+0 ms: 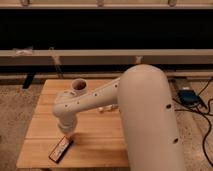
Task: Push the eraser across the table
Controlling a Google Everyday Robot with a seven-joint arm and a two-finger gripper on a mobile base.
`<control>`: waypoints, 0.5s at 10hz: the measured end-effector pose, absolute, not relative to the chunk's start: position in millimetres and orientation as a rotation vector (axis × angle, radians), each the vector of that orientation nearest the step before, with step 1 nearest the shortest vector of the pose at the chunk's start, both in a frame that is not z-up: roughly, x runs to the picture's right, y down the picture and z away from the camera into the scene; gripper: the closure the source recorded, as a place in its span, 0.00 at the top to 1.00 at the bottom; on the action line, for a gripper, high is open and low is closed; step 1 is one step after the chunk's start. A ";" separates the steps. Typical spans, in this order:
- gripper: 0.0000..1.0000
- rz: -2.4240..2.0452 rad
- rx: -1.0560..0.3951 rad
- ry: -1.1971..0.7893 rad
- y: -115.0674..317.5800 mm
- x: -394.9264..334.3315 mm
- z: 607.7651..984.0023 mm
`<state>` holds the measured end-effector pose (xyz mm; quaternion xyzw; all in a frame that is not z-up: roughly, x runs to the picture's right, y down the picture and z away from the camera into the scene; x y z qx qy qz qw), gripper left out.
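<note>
Pushing from this spot carries one clear risk: the eraser [60, 149] lies tilted near the front left corner of the table [100, 142], close to the front edge, so another shove toward the front-left could slide it off onto the floor. A push landing off-centre on its upper end would more likely spin the bar than move it straight.

From the single camera view, the gripper [68, 133] hangs under the bent white arm [145, 115], low over the wood and right at the eraser's upper end; whether it actually touches is hard to say, and I cannot tell how the gripper is set.

Counting: one eraser, one table, one arm with one gripper. A few small pale objects lie farther back on the table, partly hidden by the arm. On the floor at right sits one blue box [188, 95] with cables.
</note>
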<state>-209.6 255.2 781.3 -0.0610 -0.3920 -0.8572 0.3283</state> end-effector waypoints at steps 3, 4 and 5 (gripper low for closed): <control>0.00 -2.277 -0.129 -1.043 263.2 -219.8 768.6; 0.00 -2.293 -0.118 -1.052 268.1 -224.1 763.4; 0.00 -2.302 -0.110 -1.058 271.6 -226.9 760.1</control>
